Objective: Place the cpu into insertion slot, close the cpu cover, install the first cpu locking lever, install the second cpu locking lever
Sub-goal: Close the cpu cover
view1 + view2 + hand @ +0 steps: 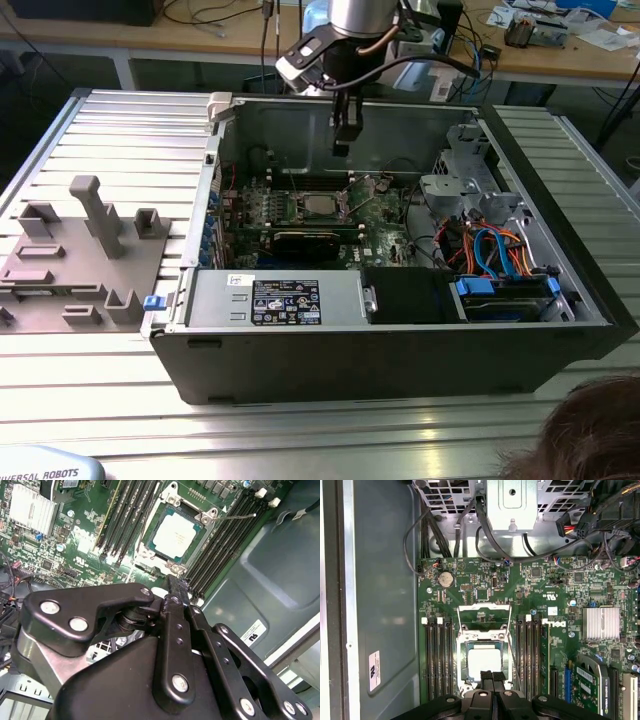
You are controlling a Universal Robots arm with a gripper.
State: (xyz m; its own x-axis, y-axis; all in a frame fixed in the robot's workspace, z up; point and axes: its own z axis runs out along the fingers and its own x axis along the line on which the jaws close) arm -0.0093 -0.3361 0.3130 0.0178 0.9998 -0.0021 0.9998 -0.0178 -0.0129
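In the exterior view the arm ends in a silver-grey cylindrical wrist. At the wrist's eight o'clock sits a black block with a pale edge. Toward three o'clock a black cable loops away, with a thin copper-coloured cable beside it. The gripper is matte black. In the second wrist view its linkage bars carry round silver screws.
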